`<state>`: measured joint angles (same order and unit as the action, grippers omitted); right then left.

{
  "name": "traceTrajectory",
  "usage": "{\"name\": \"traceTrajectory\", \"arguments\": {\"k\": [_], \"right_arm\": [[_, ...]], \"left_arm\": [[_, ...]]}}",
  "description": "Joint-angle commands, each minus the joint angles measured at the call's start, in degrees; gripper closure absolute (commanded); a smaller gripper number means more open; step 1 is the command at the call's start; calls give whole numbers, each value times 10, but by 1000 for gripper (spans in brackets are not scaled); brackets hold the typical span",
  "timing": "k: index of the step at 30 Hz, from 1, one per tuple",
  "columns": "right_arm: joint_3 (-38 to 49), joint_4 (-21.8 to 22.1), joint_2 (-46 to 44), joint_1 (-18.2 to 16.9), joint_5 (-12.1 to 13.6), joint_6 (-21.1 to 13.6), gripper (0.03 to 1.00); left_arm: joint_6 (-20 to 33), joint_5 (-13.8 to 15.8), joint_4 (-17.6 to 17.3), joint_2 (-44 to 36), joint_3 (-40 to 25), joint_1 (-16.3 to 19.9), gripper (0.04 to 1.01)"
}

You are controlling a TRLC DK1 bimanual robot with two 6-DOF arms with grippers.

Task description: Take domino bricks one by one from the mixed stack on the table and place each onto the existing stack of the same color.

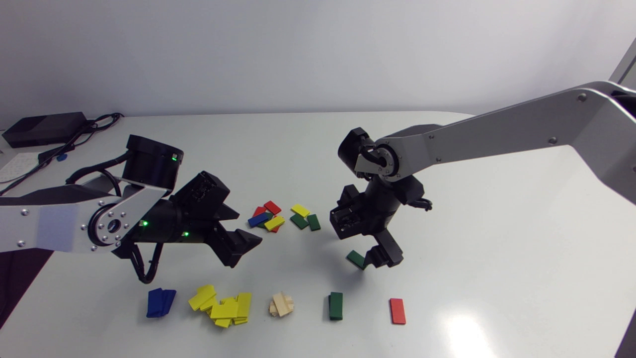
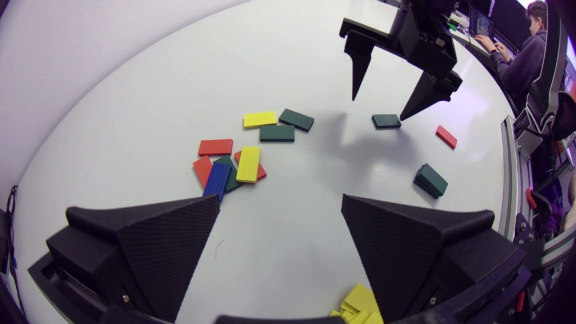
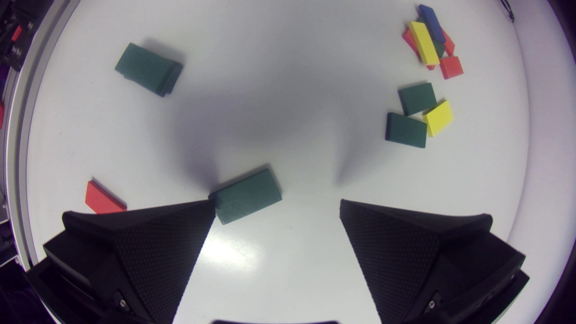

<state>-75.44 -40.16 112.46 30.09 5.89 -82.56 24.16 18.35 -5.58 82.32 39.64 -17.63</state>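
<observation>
The jaws of both arms were pictured spread wide, with nothing clamped between them. Nearest the camera, five sorted lots were set out in a row on the white table (image 1: 497, 223): a blue brick stack (image 1: 160, 302), a loose yellow brick heap (image 1: 223, 306), a small pale wood-coloured stack (image 1: 281, 304), a tidy dark green stack (image 1: 336, 305) and a single flat red brick (image 1: 397, 311).

Just behind the row, the right gripper (image 2: 378, 109) was pointed down at the table. A lone dark green domino brick (image 3: 245, 195) was touched by the tip of one finger, and the other finger stood well apart from it. Whether that brick lay flat on the table could not be told. The left gripper (image 1: 248, 228) was poised over the table behind the yellow heap.

Farther back, between the two grippers, the mixed stack (image 1: 267, 218) of red, blue, yellow and green bricks was seen. A yellow brick (image 1: 300, 210) and two green bricks (image 1: 313, 222) were lying just beside it. A black box (image 1: 42, 128) with cables was seen at the far left corner.
</observation>
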Motion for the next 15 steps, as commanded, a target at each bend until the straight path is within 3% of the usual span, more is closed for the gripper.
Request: {"name": "traceTrajectory", "arguments": {"k": [1,7,15], "right_arm": [[21,-1,7,7,-7,-44,67],[46,11,-6,14,-32,-81,67],[48,13,-13,17,-34,-122,67]], "left_arm": [[4,-5,5,22,15,0,80],[1,-10,5,37,27,-12,80],[-9,-14,5,70,50,-26,80]]}}
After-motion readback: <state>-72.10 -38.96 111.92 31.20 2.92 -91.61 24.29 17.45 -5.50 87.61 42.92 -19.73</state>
